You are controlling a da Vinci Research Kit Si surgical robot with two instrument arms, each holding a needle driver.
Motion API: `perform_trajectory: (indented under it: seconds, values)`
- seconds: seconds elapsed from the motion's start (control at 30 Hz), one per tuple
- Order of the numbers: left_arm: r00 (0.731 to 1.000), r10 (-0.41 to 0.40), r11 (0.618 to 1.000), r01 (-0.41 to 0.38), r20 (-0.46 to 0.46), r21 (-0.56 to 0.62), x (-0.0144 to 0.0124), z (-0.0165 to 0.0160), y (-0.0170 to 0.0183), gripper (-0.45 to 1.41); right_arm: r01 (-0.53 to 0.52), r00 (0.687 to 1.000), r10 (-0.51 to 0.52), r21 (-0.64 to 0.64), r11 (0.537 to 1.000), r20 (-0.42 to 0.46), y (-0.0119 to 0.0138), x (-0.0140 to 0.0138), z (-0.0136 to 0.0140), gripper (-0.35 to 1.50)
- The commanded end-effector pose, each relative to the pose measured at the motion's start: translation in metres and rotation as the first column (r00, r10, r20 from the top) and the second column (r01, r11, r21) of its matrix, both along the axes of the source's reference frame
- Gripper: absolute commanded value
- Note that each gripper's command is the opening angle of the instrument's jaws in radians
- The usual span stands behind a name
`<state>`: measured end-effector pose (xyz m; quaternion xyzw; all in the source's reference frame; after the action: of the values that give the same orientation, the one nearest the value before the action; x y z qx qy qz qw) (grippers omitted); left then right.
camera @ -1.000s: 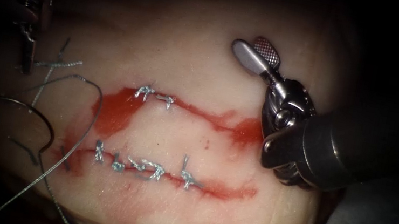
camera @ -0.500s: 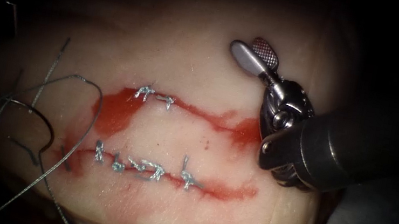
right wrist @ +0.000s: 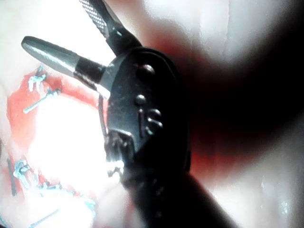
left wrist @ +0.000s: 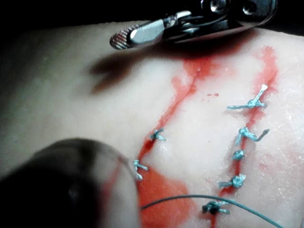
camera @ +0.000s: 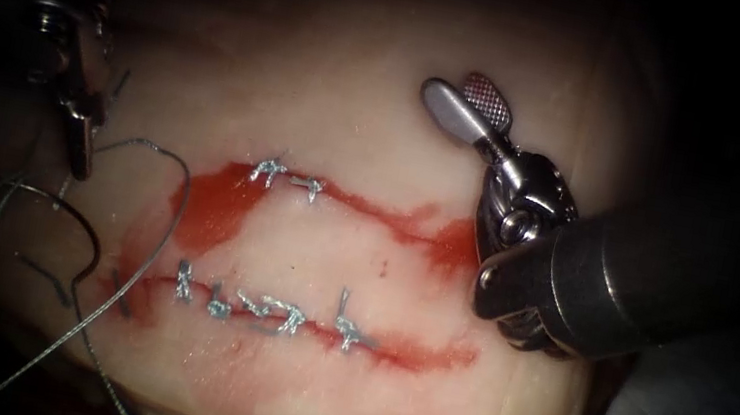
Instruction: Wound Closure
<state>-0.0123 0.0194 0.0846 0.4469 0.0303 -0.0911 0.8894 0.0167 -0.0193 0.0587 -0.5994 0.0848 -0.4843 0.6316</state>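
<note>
Your right tool [camera: 470, 103] is hovering with jaws spread and holding nothing above the tissue [camera: 396, 60], probably waiting, while your left tool [camera: 77, 141], jaws unclear, is standing by the loose thread [camera: 123, 286]; I cannot find the needle.

The pale slab of pork-belly tissue [camera: 358, 104] is carrying two stitched cuts [camera: 270, 314], one lying behind the other. The curved steel needle [camera: 85, 239] and grey thread [camera: 166, 156] are lying near its left edge, the left arm's tool [camera: 79, 156] hanging just behind them. The right arm's tool [camera: 465, 102] is hovering toward the right edge, its jaws apart, empty.
</note>
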Motion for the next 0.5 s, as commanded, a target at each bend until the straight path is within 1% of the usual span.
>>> perform_trajectory:
  seconds: [0.03,0.07,0.13,0.17,0.27,0.33,0.4,0.47,0.5]
  values:
    - [1.000,0.003,1.000,-0.003,-0.002,-0.005,-0.0004,0.0005,0.0002,0.39,-0.002,1.000,0.002,-0.001,1.000,-0.003,-0.0001,0.0009,0.0004,1.31]
    - [0.999,0.024,0.999,-0.023,-0.022,0.026,-0.0002,0.0013,-0.0008,0.47,-0.002,1.000,0.002,-0.001,1.000,-0.003,-0.0001,0.0009,0.0004,1.31]
    - [0.999,0.039,0.999,-0.039,-0.025,0.033,0.0000,0.0016,-0.0012,0.51,-0.002,1.000,0.002,-0.001,1.000,-0.003,-0.0001,0.0010,0.0004,1.31]
    - [0.997,0.078,0.996,-0.078,0.004,0.049,0.0003,0.0024,-0.0017,0.51,-0.002,1.000,0.002,-0.001,1.000,-0.003,-0.0001,0.0010,0.0004,1.31]
    - [0.995,0.095,0.992,-0.097,0.023,0.075,0.0006,0.0031,-0.0021,0.51,-0.002,1.000,0.002,-0.001,1.000,-0.003,-0.0001,0.0010,0.0004,1.31]
    - [0.997,0.074,0.992,-0.072,-0.013,0.103,0.0013,0.0036,-0.0023,0.51,-0.002,1.000,0.002,-0.001,1.000,-0.003,-0.0002,0.0010,0.0004,1.31]
    - [0.997,0.073,0.992,-0.069,-0.038,0.102,0.0018,0.0040,-0.0022,0.51,-0.003,1.000,0.003,-0.002,1.000,-0.003,-0.0002,0.0010,0.0004,1.31]
    - [0.996,0.074,0.994,-0.069,-0.052,0.088,0.0022,0.0043,-0.0020,0.47,-0.003,1.000,0.003,-0.002,1.000,-0.003,-0.0002,0.0011,0.0004,1.31]
    - [0.995,0.071,0.994,-0.065,-0.066,0.088,0.0025,0.0046,-0.0019,0.39,-0.003,1.000,0.003,-0.002,1.000,-0.002,-0.0002,0.0011,0.0004,1.31]
